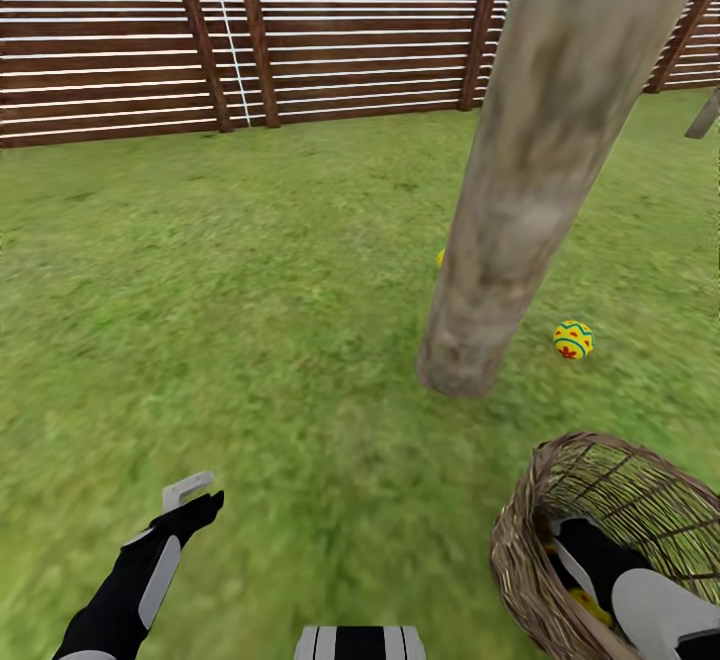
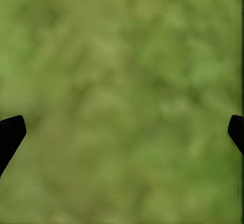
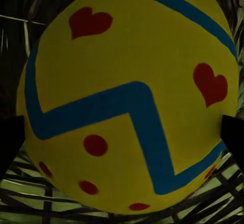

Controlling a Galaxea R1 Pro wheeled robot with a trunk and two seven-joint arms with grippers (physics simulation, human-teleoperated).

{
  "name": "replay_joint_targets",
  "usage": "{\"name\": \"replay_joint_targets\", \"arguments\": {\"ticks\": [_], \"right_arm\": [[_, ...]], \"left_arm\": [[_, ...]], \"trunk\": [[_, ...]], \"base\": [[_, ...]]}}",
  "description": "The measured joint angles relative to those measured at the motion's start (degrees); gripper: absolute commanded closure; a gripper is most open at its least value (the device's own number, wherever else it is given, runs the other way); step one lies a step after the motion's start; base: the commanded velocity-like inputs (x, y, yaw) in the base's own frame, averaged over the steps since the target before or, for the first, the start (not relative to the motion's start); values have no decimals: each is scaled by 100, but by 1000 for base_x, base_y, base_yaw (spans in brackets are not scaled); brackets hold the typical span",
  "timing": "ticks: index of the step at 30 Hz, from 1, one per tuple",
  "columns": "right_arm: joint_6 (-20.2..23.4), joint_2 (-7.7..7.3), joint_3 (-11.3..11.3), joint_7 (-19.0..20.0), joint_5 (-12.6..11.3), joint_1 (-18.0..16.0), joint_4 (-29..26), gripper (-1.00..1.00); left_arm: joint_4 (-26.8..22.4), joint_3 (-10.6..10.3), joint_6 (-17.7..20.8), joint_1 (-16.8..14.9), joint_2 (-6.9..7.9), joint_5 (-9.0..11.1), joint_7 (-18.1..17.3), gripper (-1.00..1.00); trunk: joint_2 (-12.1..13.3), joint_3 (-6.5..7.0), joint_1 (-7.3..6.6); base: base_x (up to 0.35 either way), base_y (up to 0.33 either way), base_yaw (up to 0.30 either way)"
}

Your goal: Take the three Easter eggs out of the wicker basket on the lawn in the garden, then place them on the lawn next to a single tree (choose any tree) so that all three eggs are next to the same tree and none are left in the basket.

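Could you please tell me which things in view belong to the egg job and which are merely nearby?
Job: egg in the basket; egg right of the trunk; egg peeking behind the trunk; wicker basket; tree; lawn; right gripper.

Nearby: fence; left gripper.

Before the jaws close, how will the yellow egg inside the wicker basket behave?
The yellow egg with blue zigzag looks smooth and round, so it may slip. It probably rolls easily on the woven wicker basket floor. It seems rigid.
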Motion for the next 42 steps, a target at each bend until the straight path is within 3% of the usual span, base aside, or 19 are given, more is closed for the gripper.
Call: {"name": "replay_joint_targets", "arguments": {"ticks": [14, 42], "right_arm": [[0, 18, 6, -1, 0, 0, 190, 100], [-150, 9, 5, -10, -8, 0, 190, 100]], "left_arm": [[-19, 18, 19, 1, -8, -1, 17, -100], [-19, 0, 23, 0, -17, -9, 17, -100]], "trunk": [[19, 310, -34], [56, 931, -108]], "base": [[-146, 0, 0], [-3, 0, 0]]}}
